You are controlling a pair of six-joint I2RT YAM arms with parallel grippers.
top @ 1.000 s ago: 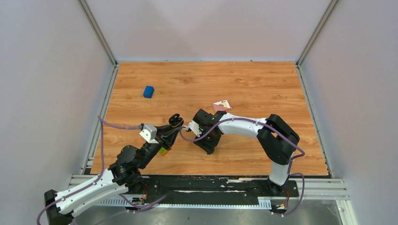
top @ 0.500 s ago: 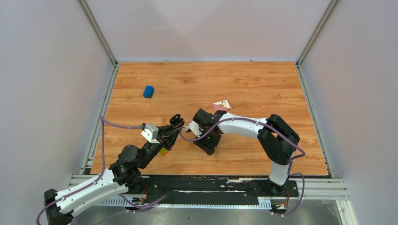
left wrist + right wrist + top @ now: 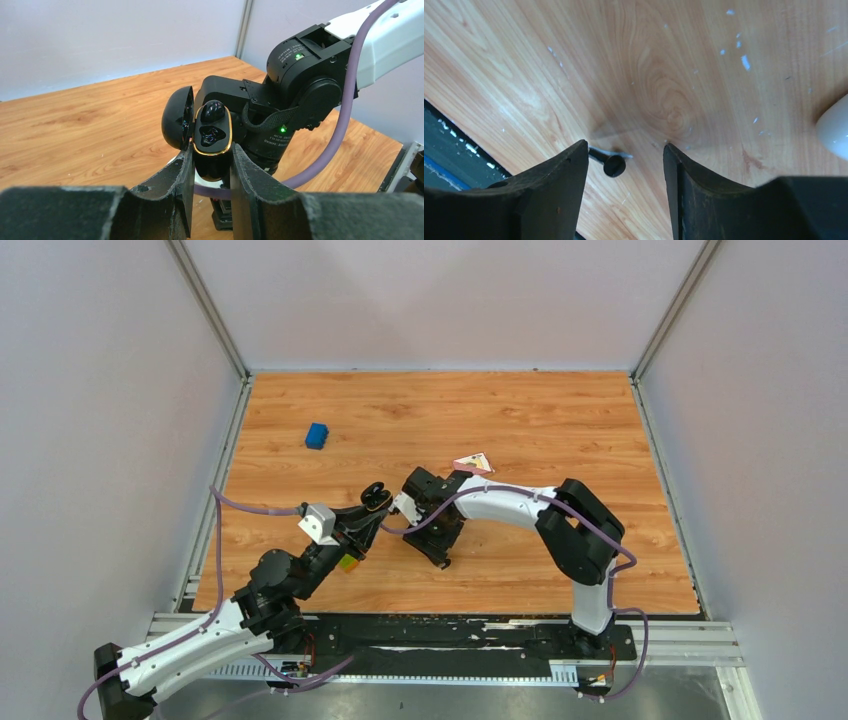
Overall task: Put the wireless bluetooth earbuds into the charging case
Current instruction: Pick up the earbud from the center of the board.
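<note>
My left gripper [image 3: 211, 156] stays clamped on the charging case [image 3: 212, 172]. My right gripper [image 3: 625, 150], jaws apart over an earbud [image 3: 614, 164], has shifted closer.

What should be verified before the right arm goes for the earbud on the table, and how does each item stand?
1. The left gripper clamps the charging case: ok.
2. The lid stands open: ok.
3. The lower socket looks free, below the seated earbud: ok.
4. The right gripper is open: ok.
5. The loose earbud is centred between its fingers: not ok, it lies close to one finger.
</note>
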